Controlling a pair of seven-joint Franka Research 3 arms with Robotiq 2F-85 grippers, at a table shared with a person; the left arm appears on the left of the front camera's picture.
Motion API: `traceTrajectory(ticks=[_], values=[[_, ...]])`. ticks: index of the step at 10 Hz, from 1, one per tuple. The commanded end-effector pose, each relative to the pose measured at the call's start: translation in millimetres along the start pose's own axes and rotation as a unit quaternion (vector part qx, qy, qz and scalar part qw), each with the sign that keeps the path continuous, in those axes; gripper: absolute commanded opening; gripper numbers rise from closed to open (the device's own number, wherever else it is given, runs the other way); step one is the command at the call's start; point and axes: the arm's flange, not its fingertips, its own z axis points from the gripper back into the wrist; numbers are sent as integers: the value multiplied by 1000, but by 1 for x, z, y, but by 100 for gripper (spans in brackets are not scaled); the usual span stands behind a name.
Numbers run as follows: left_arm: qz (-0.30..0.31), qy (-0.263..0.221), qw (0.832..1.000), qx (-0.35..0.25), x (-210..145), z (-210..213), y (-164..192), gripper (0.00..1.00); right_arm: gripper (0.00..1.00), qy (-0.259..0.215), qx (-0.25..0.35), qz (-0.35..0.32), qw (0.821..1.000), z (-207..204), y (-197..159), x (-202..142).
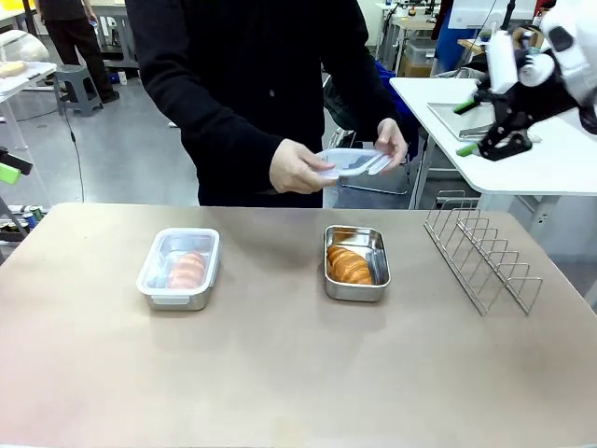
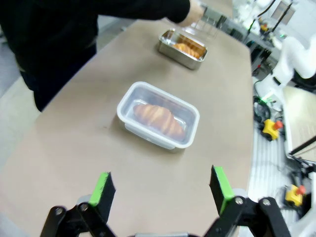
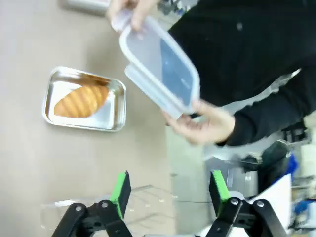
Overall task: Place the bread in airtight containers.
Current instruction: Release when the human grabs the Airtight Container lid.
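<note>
Bread is in both tins. From the front, the left tin (image 1: 179, 268) has its lid on over a croissant (image 1: 187, 270). The right tin (image 1: 356, 262) has a croissant (image 1: 350, 266) but no lid; a person's hands (image 1: 297, 168) hold that lid (image 1: 351, 161) above the table (image 1: 280, 373). The right gripper (image 1: 469, 129) hangs high with nothing in it.

From the left wrist, the left gripper (image 2: 160, 190) is wide and holds nothing, near the shut tin (image 2: 158, 114).

From the right wrist, the right gripper (image 3: 169, 190) is spread apart and bare, off to the side of the lidless tin (image 3: 84, 99). Only that lid is left to do.
</note>
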Motion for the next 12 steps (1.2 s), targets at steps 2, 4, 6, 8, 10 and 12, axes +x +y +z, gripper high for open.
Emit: traceTrajectory(ticks=[2,4,6,8,10,12], values=[[-5,5,1000,1,1,0,-2,100,100,-128,12,-271,954,-35,2,-65],[-5,5,1000,1,1,0,-2,100,100,-142,16,-326,935,-39,12,-85],[-5,5,1000,1,1,0,-2,100,100,-178,20,-340,923,202,1,-54],[-5,5,1000,1,1,0,-2,100,100,-190,31,-336,922,224,-7,-72],[-5,5,1000,1,1,0,-2,100,100,-193,52,-320,926,229,-13,-71],[-5,5,1000,1,1,0,-2,100,100,-197,82,-322,923,217,-6,-76]])
